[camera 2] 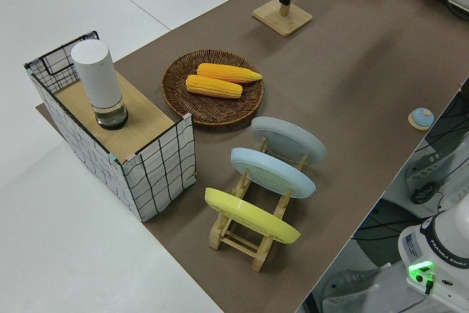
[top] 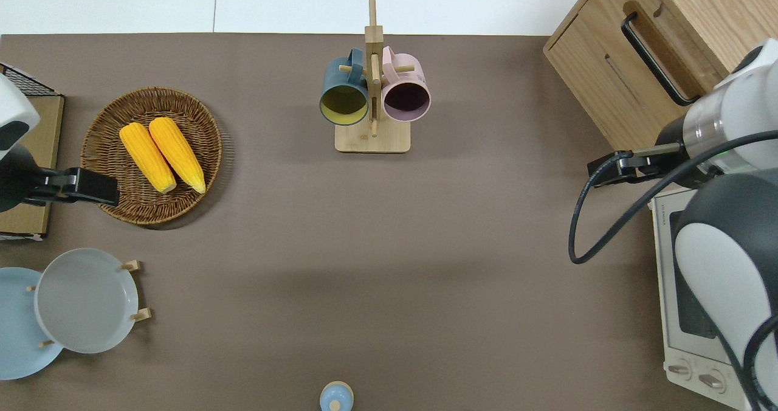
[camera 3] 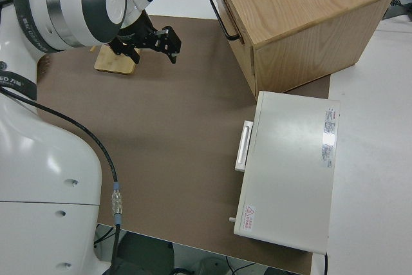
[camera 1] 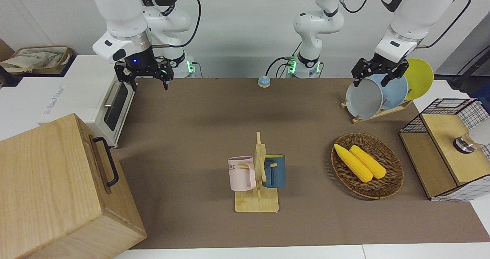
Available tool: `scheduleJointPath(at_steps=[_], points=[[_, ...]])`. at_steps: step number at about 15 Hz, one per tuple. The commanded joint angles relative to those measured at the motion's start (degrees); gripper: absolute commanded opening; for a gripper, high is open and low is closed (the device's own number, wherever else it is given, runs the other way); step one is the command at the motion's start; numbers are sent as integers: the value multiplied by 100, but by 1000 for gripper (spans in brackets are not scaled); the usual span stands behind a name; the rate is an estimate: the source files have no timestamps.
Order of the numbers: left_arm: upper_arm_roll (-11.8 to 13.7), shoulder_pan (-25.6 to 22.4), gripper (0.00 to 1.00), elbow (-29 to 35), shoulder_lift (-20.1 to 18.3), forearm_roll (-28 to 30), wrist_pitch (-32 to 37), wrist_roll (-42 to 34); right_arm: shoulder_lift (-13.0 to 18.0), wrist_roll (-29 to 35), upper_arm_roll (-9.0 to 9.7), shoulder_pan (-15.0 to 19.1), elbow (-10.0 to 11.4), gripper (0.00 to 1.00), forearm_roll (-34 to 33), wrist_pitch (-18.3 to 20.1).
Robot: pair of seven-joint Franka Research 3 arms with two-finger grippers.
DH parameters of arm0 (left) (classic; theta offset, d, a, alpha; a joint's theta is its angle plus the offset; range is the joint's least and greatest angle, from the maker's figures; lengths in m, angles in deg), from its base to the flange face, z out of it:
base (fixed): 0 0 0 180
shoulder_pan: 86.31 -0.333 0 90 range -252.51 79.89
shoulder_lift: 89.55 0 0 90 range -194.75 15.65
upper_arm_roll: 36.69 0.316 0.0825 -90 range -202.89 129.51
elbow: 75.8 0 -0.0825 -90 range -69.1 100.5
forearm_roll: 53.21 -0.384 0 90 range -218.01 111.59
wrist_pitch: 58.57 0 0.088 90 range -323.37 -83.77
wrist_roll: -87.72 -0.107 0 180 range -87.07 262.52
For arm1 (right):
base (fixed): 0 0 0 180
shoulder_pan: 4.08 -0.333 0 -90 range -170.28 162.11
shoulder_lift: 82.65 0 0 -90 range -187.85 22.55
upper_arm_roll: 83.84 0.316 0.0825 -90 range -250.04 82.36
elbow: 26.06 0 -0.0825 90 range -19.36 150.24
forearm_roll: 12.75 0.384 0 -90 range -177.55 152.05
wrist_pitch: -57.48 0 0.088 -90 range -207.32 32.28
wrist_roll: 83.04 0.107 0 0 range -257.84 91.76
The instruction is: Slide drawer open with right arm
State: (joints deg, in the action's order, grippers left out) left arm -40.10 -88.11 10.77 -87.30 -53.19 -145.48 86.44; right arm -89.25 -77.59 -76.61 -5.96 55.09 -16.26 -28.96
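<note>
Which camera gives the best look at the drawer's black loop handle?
The overhead view: the handle shows whole against the drawer front. The front view shows it whole too, more edge-on. The right side view catches it at the cabinet's corner; the left side view misses it.

Plain white wall (camera 1: 237, 25) at the robots' end of the room, evenly lit, with soft shadows on it. Brown mat (camera 1: 214, 109) spread over a white table (top: 292, 0), the white showing as a strip along the edge farthest from the robots. Low white surface (camera 1: 82, 69) at the right arm's end, carrying a basket with a cloth in it.
</note>
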Motion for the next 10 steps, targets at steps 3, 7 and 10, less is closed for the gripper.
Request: scheduleJointPath(at_steps=[3,7,10], points=[[-37,-22,993,-149,65,-98,113,-56,0,-18,24,46,-73,987,35,127],[-37,-22,993,-149,65,-98,113,-56,0,-18,24,56,-73,987,79,144],[-37,-22,995,-149,65,-98,113,-56,0,-35,16,55,-73,987,36,197]])
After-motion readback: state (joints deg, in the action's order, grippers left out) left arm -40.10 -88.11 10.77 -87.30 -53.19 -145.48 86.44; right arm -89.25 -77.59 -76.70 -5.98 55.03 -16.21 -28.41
